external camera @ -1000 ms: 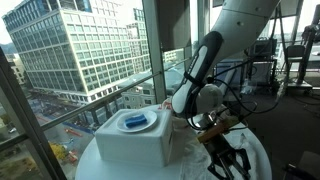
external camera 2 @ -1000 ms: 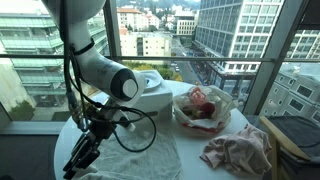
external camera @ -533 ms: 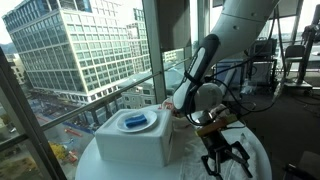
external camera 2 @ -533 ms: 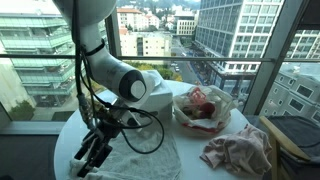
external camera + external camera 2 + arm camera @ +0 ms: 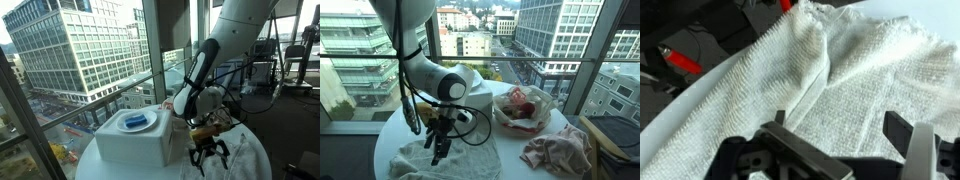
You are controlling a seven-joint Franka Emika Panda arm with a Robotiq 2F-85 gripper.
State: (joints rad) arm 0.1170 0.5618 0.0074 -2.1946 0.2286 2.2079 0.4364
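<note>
My gripper (image 5: 438, 150) hangs open just above a white towel (image 5: 460, 160) that lies crumpled on the round white table (image 5: 510, 165). In the wrist view the towel (image 5: 860, 70) fills most of the picture, with a raised fold at its upper middle. The two dark fingertips (image 5: 902, 128) stand wide apart over it, and the gripper (image 5: 840, 125) has nothing between them. In an exterior view the gripper (image 5: 205, 152) points down beside a white box.
A white box (image 5: 132, 135) with a plate holding a blue sponge on top stands near the gripper. A clear bag of red and pink things (image 5: 525, 108) and a pinkish cloth (image 5: 560, 150) lie further along the table. Window glass (image 5: 570, 50) stands close behind.
The jaws have opened wide above the towel, which lies loose on the table. The gripper has come down and shifted toward the table's middle.
</note>
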